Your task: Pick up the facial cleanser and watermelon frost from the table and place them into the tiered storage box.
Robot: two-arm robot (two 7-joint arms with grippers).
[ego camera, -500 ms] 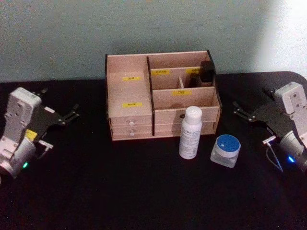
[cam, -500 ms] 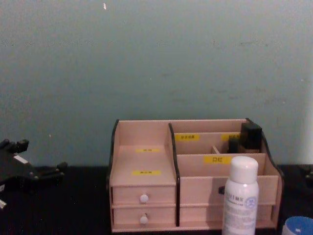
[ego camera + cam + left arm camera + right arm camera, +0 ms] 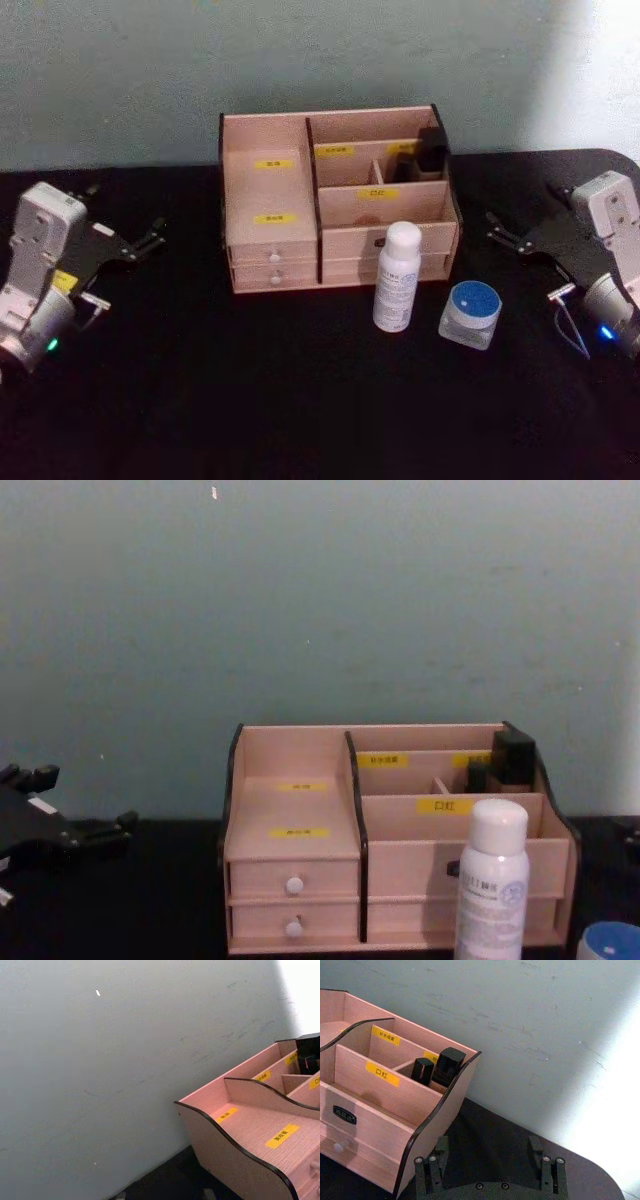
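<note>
The facial cleanser (image 3: 397, 278), a tall white bottle, stands upright on the black table just in front of the tiered storage box (image 3: 268, 205). The watermelon frost (image 3: 472, 313), a squat clear jar with a blue lid, sits to the bottle's right, apart from it. In the chest view the facial cleanser (image 3: 491, 882) rises before the tiered storage box (image 3: 290, 815), and the watermelon frost (image 3: 610, 943) peeks in at the lower right corner. My left gripper (image 3: 153, 235) rests open at the far left. My right gripper (image 3: 492, 226) rests open at the far right, its fingers (image 3: 432, 1172) spread beside the tiered storage box (image 3: 375, 1105).
Two black items (image 3: 428, 152) stand in the box's back right compartment (image 3: 440, 1067). The box's left tiers (image 3: 260, 1130) hold nothing. A grey-green wall (image 3: 320, 600) rises behind the table. Bare black tabletop (image 3: 250, 400) stretches in front of the box and between the arms.
</note>
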